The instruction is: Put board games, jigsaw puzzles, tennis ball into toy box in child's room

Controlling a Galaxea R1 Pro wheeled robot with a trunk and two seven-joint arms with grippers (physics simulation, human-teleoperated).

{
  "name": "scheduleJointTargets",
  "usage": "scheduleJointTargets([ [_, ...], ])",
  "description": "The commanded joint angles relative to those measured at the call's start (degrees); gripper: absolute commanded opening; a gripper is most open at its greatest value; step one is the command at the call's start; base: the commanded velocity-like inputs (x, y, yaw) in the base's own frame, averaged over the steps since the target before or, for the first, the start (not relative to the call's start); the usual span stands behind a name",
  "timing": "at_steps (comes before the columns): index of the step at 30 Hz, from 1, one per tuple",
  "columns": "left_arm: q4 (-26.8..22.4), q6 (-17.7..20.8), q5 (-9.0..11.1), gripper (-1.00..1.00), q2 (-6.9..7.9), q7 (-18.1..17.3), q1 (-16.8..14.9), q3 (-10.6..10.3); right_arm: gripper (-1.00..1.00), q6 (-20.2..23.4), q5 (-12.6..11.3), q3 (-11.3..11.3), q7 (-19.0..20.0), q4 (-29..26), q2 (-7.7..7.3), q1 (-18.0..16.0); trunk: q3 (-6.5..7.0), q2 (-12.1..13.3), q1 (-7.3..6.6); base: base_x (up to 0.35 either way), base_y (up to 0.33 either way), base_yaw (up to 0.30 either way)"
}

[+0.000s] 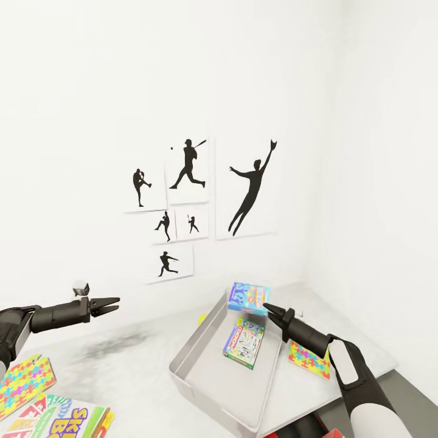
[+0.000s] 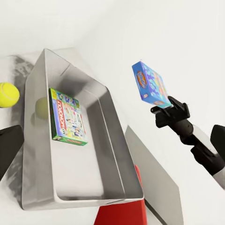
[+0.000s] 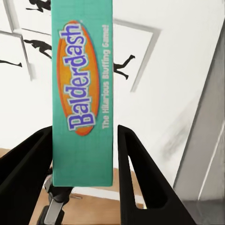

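While your right end effector (image 1: 266, 306) is clamped on the small blue "Balderdash" board game box (image 1: 249, 298), keep it over the far end of the shallow light-grey toy bin (image 1: 201, 337) before you let go. From the head camera the blue box hangs at about 12 o'clock of the green-edged pastel game box (image 1: 244, 344) already lying flat in the bin. Lower it until its edge is close to the bin floor, tilt it flat, then release, so it does not bounce over the rim. Your left end effector (image 1: 112, 304) hovers empty with fingers parted, well off at 9 o'clock of the bin; hold it there. On the long light-grey counter (image 1: 121, 365) a jigsaw-pattern puzzle box (image 1: 310, 360) waits at 3 o'clock of the bin, and the yellow-green tennis ball (image 2: 8, 94) sits just outside its wall.
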Motion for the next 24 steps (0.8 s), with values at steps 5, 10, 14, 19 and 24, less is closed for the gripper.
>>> scheduleJointTargets([
  [5, 0.0, 0.6, -0.32, 1.0, -0.04, -0.35, -0.02, 0.12, -1.0, 0.4, -0.59, -0.22, 0.3, 0.49, -0.01, 0.89, -0.02, -0.05, 0.02, -0.035, 0.0, 0.0],
  [10, 0.02, 0.6, -0.32, 1.0, 0.0, -0.35, -0.02, 0.12, -1.0, 0.48, -0.59, -0.15, 0.24, 0.62, 0.02, 1.08, -0.02, -0.05, 0.02, -0.137, 0.026, 0.0],
  [14, 0.01, 0.6, -0.32, 1.0, 0.0, -0.35, -0.02, 0.12, -1.0, 0.52, -0.61, -0.11, 0.22, 0.64, 0.05, 1.11, -0.02, -0.05, 0.02, -0.174, 0.056, 0.0],
  [19, 0.01, 0.6, -0.32, 1.0, 0.08, -0.35, -0.02, 0.16, -1.0, 2.78, -0.02, -0.02, -0.13, 0.51, 0.07, 1.13, -0.02, -0.05, 0.02, -0.052, 0.015, 0.0],
  [24, 0.0, 0.6, -0.32, 1.0, 0.16, -0.35, -0.02, 0.2, -1.0, 3.82, 0.23, 0.14, -3.86, 0.07, 0.13, 1.13, -0.02, -0.05, 0.02, -0.009, 0.003, 0.0],
])
